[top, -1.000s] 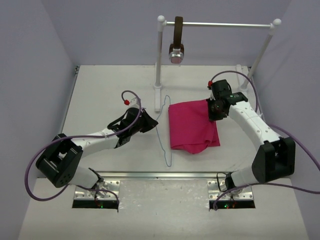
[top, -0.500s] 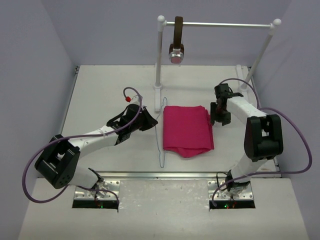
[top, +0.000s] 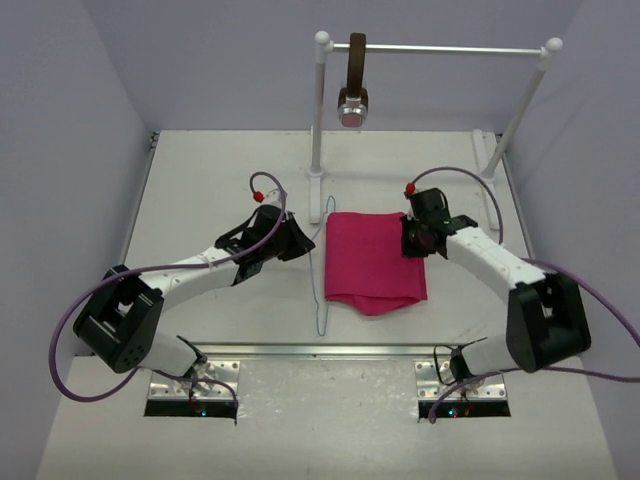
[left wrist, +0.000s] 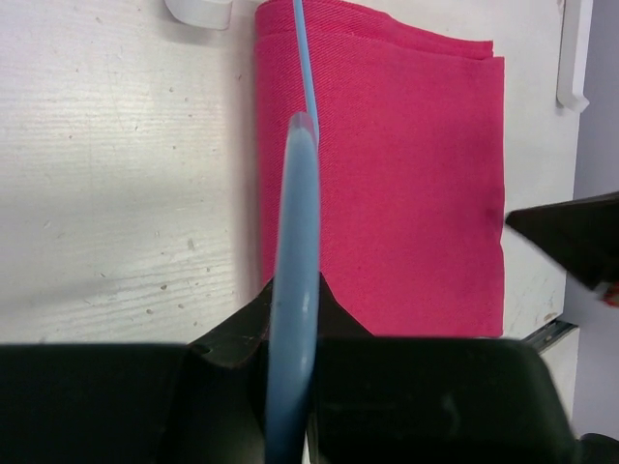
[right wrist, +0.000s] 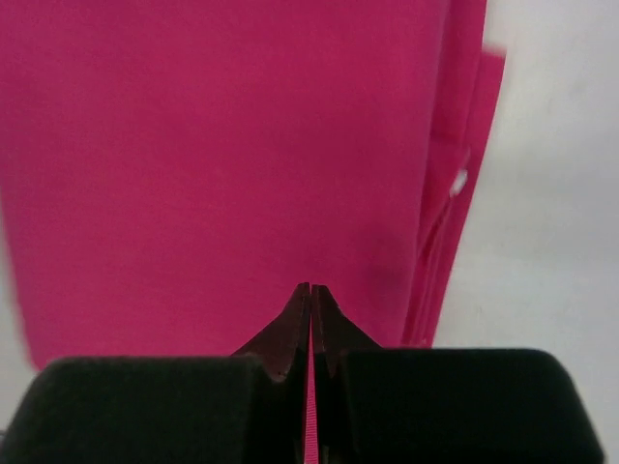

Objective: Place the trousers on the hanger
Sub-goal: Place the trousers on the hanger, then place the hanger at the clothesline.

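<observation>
The folded magenta-pink fabric trousers (top: 372, 265) lie flat at the centre of the white tabletop (top: 200, 180). The thin pale blue wire hanger (top: 321, 305) runs along their 9 o'clock edge, with one shoulder end toward 12 o'clock. The left pincer (top: 308, 243) reaches in from 9 o'clock and is clenched on the hanger. In the left wrist view the blue wire passes up between the fingers and crosses the corner of the cloth. The right pincer (top: 408, 238) sits at the 3 o'clock edge of the trousers, toward their far corner. It is clenched, and a thin strip of pink cloth shows between its fingers (right wrist: 290, 333). At 12 o'clock stands a white clothes rack (top: 318, 110) with a horizontal rail. The foot of its left post lies beside the hanger's far shoulder end. A brown strap with a round metallic end (top: 352, 95) hangs from the rail beside that post, above the far edge of the trousers.
</observation>
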